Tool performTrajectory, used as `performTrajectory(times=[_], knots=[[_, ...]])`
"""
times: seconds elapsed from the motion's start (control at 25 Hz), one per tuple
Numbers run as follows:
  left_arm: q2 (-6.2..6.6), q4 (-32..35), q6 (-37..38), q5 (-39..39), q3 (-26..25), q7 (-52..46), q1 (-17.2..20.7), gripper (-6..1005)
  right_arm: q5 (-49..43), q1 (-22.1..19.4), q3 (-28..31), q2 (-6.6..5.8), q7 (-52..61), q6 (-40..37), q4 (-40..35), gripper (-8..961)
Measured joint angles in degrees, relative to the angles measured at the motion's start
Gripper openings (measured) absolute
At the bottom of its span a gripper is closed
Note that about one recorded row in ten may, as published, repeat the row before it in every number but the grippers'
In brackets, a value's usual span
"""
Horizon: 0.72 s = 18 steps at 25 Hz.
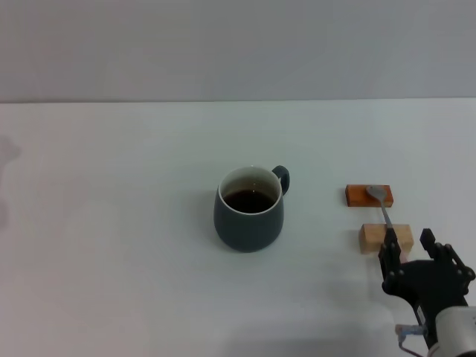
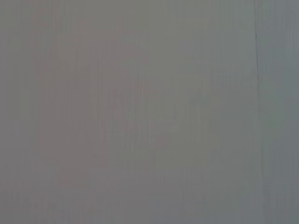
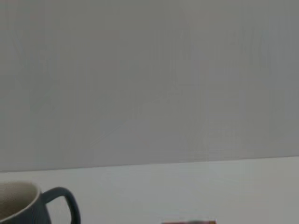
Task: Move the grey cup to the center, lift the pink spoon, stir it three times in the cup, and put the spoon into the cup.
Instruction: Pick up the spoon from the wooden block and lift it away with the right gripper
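A: Where is the right tool (image 1: 407,246) at this moment?

B: Low at the near right of the white worktop (image 1: 111,245), just on the near side of the tan wooden block (image 1: 385,237). Its two black fingers point away from the robot and stand apart, spread fairly wide, gripping nothing.

A: And the pink spoon (image 1: 381,204)?

B: Just beyond the tool. Its silver bowl lies on the flat reddish-brown block (image 1: 369,195), which sits farther out, and its neck runs back over the tan block. The handle end reaches the tool's left finger (image 1: 390,242); I cannot tell whether they touch.

A: The grey cup (image 1: 249,209)?

B: Well off to the tool's left and a little farther out, upright, with dark brown liquid inside and its loop handle turned toward the far right. The right wrist view catches its rim and handle (image 3: 60,201), plus a sliver of the reddish block (image 3: 189,221).

A: The left tool?

B: Out of sight; its wrist view shows only a plain grey surface.
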Motion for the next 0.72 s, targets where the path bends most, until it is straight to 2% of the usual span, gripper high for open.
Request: performTrajectory(times=[0.24,0.72], knots=[[0.06,0.15,0.11,0.0,0.0,0.02,0.32,-2,2.12,0.04,-2.44,-0.01,0.42,-2.45,-1.25,474],[-0.02,0.01,0.49,0.0,0.0,0.02,0.49,-2,4.84,1.3,-2.33,-0.2,0.78,-2.58,-2.67,474]])
